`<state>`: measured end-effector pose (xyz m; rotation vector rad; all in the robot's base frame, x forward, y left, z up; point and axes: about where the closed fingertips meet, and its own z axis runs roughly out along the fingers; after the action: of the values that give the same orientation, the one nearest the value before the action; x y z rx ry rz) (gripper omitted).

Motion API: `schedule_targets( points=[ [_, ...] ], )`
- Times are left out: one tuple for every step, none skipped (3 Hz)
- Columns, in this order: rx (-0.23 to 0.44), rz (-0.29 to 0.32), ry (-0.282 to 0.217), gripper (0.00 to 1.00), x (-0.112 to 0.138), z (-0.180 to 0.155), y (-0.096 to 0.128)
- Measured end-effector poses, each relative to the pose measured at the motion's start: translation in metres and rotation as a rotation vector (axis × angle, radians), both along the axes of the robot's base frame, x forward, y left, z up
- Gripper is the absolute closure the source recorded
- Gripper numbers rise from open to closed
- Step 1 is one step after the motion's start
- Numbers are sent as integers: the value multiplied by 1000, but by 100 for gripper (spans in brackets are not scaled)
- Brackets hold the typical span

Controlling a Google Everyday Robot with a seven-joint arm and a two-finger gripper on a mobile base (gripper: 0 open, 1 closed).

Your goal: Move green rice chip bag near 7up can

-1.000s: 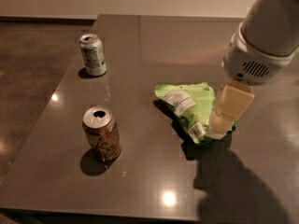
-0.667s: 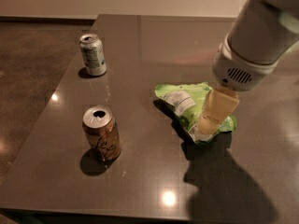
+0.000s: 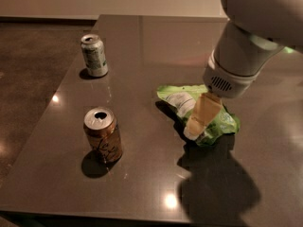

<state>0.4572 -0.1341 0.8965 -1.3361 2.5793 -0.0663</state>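
Note:
The green rice chip bag (image 3: 176,99) lies crinkled on the dark table, right of centre, with its white label panel facing up. My gripper (image 3: 198,121) hangs from the large white arm (image 3: 246,46) at the upper right and reaches down onto the middle of the bag, covering part of it. The 7up can (image 3: 94,56) stands upright at the far left of the table, well apart from the bag.
A brown-orange can (image 3: 103,135) with an open top stands upright at the front left. The table's left edge (image 3: 57,112) runs diagonally, with floor beyond it. The arm's shadow falls on the table at the front right.
My gripper has moved left and down, from the bag's right edge onto its middle. The bag and both cans have stayed where they were.

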Motion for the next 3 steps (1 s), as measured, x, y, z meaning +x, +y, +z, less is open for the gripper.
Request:
schedule_targets(
  points=[
    [3, -56, 67, 0, 1, -19, -3],
    [16, -90, 120, 3, 2, -33, -6],
    [27, -103, 137, 26, 4, -38, -7]
  ],
)
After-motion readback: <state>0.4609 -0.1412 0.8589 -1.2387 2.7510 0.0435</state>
